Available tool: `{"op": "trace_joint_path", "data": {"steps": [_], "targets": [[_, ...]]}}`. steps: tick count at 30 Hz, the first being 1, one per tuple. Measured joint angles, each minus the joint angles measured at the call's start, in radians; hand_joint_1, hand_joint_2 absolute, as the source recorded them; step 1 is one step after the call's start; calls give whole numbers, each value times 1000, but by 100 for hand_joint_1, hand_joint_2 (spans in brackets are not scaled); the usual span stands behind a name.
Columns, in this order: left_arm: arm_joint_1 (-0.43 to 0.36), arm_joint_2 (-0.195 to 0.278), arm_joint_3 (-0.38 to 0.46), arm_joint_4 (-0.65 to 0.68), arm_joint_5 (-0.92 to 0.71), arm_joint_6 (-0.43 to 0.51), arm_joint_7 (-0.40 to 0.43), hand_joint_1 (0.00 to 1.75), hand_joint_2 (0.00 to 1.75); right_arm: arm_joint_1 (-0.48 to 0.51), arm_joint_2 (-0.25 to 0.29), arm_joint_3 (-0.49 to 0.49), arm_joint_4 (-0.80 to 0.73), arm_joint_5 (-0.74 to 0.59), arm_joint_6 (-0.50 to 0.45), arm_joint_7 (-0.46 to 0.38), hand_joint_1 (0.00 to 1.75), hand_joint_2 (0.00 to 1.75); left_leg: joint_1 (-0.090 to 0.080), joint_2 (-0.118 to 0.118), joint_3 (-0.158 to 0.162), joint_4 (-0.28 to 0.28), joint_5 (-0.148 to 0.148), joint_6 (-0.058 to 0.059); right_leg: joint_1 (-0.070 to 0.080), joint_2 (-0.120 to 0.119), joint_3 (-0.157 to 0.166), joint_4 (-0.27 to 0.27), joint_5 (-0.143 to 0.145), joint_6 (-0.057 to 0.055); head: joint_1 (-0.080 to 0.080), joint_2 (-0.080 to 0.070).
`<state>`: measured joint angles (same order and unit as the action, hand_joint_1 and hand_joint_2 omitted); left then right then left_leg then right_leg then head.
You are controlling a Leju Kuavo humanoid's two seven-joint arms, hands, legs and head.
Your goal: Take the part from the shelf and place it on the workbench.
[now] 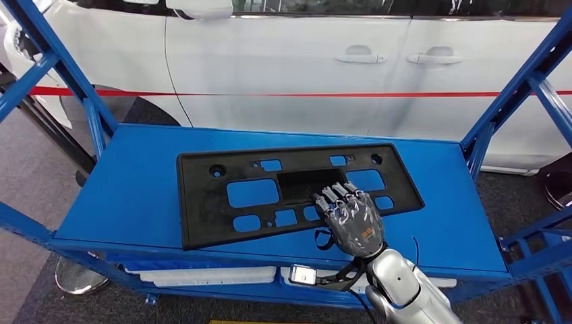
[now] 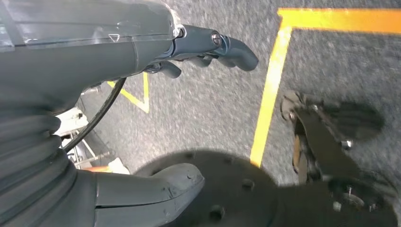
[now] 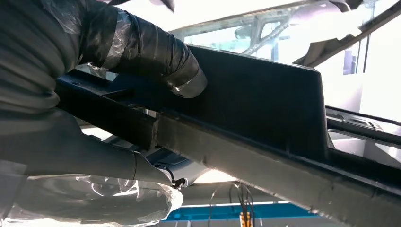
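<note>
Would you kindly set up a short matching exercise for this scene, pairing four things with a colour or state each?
Things:
1. black plate part
2. right hand
3. left hand
4. shelf

Descriptions:
A. blue
B. hangs over grey floor with yellow lines, holding nothing
C. held up at a tilt, with rectangular cut-outs
D. grips the near edge of the part

Pairs: 1-C, 2-D, 3-B, 4-A

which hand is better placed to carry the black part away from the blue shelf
Right. The right hand already grips the black plastic panel's near edge above the blue shelf. The left hand hangs over the floor, holding nothing.
</note>
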<state>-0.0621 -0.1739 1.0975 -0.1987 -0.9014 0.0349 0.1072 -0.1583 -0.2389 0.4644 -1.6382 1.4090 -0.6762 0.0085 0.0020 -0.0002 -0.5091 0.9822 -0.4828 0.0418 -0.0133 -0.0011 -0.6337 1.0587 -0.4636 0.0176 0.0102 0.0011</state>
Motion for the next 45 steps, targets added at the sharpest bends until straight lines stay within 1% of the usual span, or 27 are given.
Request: {"op": "trace_joint_path", "data": {"steps": [3, 4, 6, 8, 10, 13, 15, 18, 19, 20, 22, 23, 24, 26, 27, 29, 30, 31, 33, 34, 35, 37, 39, 41, 43, 44, 45], "targets": [[0, 0, 0, 0, -7, -1, 0, 0, 175, 0, -5, 2, 0, -17, -5, -3, 175, 175, 1, 5, -34, -1, 28, 12, -3, 1, -47, 155, -128, 9, 0, 0], [0, 0, 0, 0, -10, -1, 0, 0, 175, 1, -6, 4, 0, -22, -5, -5, 175, 175, 0, 6, -47, 3, 35, 12, -4, 1, -53, 202, -147, 12, 0, 0], [0, 0, 0, 0, -13, -2, 0, 0, 175, 1, -9, 10, 0, -31, -6, -10, 175, 175, 1, 6, -75, 14, 48, 9, -6, 1, -25, 209, -125, 16, 0, 0], [0, -1, 0, 0, -15, -1, 2, 0, 175, -1, -11, 16, 0, -50, -6, -20, 175, 175, 1, 6, -101, 30, 56, 2, -9, 1, 60, 98, -84, 18, 0, 0], [-1, -1, 0, 0, -19, 7, 9, 0, 175, -4, -13, 23, -3, -73, -6, -32, 175, 175, -1, 5, -119, 46, 64, -7, -7, 3, 125, -4, -77, 8, 0, 0], [-1, -1, 0, 0, -24, 21, 19, 0, 175, -8, -17, 35, -8, -101, -4, -45, 175, 175, -1, 3, -129, 51, 81, -27, -2, 3, 124, -29, -70, -16, 0, 0], [0, -1, 0, 0, -26, 22, 22, 0, 175, -10, -19, 41, -8, -109, -3, -51, 175, 175, 2, 1, -144, 75, 46, -40, -6, -1, 108, -34, -51, -35, 0, 0], [0, 0, 0, 0, -29, 21, 22, 0, 175, -11, -20, 49, -9, -116, -2, -55, 175, 175, 7, 0, -185, 225, -96, -55, -6, -4, 69, -35, -17, -49, 0, 0], [0, 0, 0, 0, -30, 21, 22, 0, 175, -11, -20, 52, -9, -119, -2, -55, 175, 175, 8, 0, -193, 280, -122, -59, -5, -5, 54, -33, -6, -49, 0, 0], [0, 0, 0, 0, -31, 20, 22, 0, 175, -11, -20, 55, -9, -122, -1, -56, 175, 175, 9, 0, -189, 313, -123, -60, -4, -5, 38, -32, 5, -48, 0, 0], [-1, 0, -1, 0, -33, 16, 21, 0, 175, -11, -20, 59, -9, -129, -1, -58, 175, 175, 9, 0, -136, 288, -73, -58, -3, -6, 7, -27, 26, -43, 0, 0], [-2, 0, -1, 0, -36, 15, 21, 0, 175, -11, -20, 61, -9, -134, -1, -60, 175, 175, 9, 0, -85, 229, -50, -53, -2, -6, -6, -25, 36, -40, -1, 0], [-3, 0, -2, 0, -39, 13, 21, 0, 175, -11, -20, 62, -10, -138, -1, -62, 175, 175, 7, 0, -27, 151, -45, -47, 0, -6, -16, -23, 45, -36, -1, 0], [-5, 2, -3, -1, -44, 13, 21, 0, 175, -13, -20, 63, -13, -146, -1, -66, 175, 175, 2, -1, 51, 32, -61, -35, 1, -7, -24, -23, 64, -25, 0, 0], [-5, 2, -3, -1, -45, 12, 21, 0, 175, -14, -20, 64, -15, -148, -1, -68, 175, 175, -2, -2, 62, 6, -67, -30, 0, -8, -26, -26, 75, -18, 0, 0], [-4, 2, -3, -1, -46, 12, 21, 0, 175, -16, -21, 65, -16, -150, -1, -72, 175, 175, -2, 1, 49, -3, -46, -16, -2, -8, -29, -34, 89, -5, 0, 0], [-5, 2, -3, -1, -47, 11, 21, 0, 175, -16, -21, 66, -16, -150, -1, -73, 175, 175, 0, 3, 39, -7, -33, -8, -3, -7, -36, -26, 72, 0, 0, 0], [-5, 1, -3, 0, -47, 11, 21, 0, 175, -16, -22, 67, -16, -150, -1, -73, 175, 175, 3, 6, 27, -11, -17, 0, -3, -5, -47, 1, 35, 4, 0, 0], [-5, 2, -3, 0, -48, 12, 22, 0, 175, -16, -23, 69, -16, -150, -1, -75, 175, 175, 2, 10, -5, -10, 10, 10, -6, -3, -76, 111, -76, 8, 0, 0], [-5, 3, -3, 0, -48, 13, 22, 0, 175, -16, -23, 71, -16, -150, -1, -76, 175, 175, 1, 11, -24, -7, 23, 12, -7, -3, -85, 174, -111, 10, 0, 0], [-4, 3, -3, 0, -46, 13, 23, 0, 175, -16, -23, 72, -16, -150, -1, -78, 175, 175, -1, 11, -43, -3, 35, 12, -7, -3, -85, 222, -121, 12, 0, 0], [-4, 3, -3, 0, -39, 10, 23, 0, 175, -20, -24, 79, -15, -148, 0, -84, 175, 175, -2, 11, -84, 9, 57, 9, -8, -3, -47, 235, -77, 12, 0, 0], [-5, 7, -1, 0, -32, 2, 24, 0, 175, -35, -17, 94, -11, -145, 7, -91, 175, 175, -3, 10, -120, 26, 73, 2, -6, -3, 48, 135, -44, 7, 0, 0], [-6, 16, 1, -1, -26, -8, 30, 0, 175, -70, 5, 119, 4, -141, 20, -90, 175, 175, -6, 12, -145, 41, 89, -10, -2, -1, 133, 11, -71, -4, 0, 0], [-8, 28, 4, -1, -24, -15, 39, 0, 175, -103, 31, 145, 29, -137, 27, -81, 175, 175, -7, 14, -156, 43, 109, -23, 3, -1, 150, -38, -88, -17, -1, 0], [-8, 34, 5, -1, -23, -16, 42, 0, 175, -112, 41, 155, 41, -136, 27, -77, 175, 175, -5, 14, -161, 44, 115, -28, 2, -4, 142, -40, -80, -24, 0, 0], [-8, 39, 7, -1, -23, -17, 44, 0, 175, -116, 50, 164, 51, -135, 27, -74, 175, 175, -3, 11, -167, 52, 102, -34, 1, -7, 133, -40, -69, -32, -1, 0]]}}
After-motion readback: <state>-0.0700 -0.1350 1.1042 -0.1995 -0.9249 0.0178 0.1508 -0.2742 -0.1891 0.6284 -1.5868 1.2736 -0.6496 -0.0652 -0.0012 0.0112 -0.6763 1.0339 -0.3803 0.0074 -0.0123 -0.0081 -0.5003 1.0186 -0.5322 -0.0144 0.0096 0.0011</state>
